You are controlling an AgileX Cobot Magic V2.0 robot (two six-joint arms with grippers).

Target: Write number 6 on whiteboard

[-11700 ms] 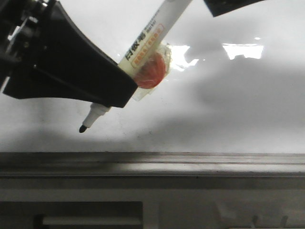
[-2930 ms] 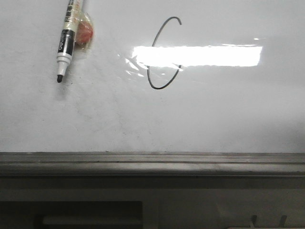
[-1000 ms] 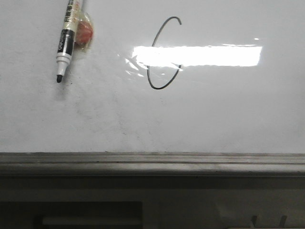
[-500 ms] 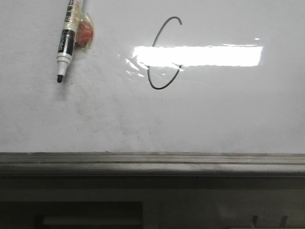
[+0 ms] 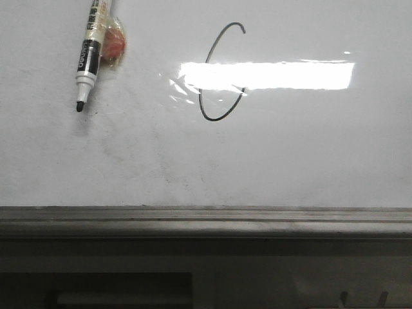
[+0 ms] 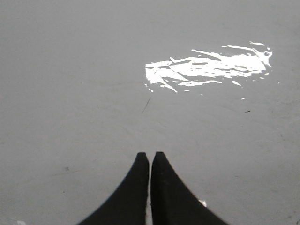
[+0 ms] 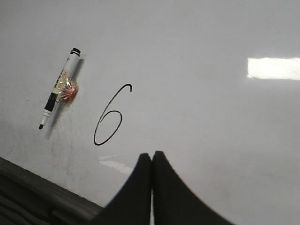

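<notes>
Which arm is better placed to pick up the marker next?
Probably the right: its tool, closed and empty, has the marker and the 6 in view. The left tool sees only bare whiteboard.

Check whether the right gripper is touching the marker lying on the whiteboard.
Apart. The right wrist view shows the right gripper, jaws closed and empty, with bare whiteboard and the number 6 between it and the marker.
</notes>
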